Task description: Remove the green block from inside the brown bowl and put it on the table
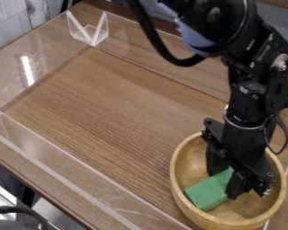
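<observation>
Brown wood-grain surface [104, 112], clear acrylic walls bordering. Black robot pincer [234, 180] reaches down into round light-brown wooden bowl [183, 197], fingers spread apart at the small bright green rectangular block [208, 192]; block inside bowl, partly hidden. Grip unclear.

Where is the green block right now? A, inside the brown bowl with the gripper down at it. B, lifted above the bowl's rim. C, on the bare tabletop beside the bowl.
A: the green block lies within the rim of the brown bowl, the gripper right at it.
</observation>
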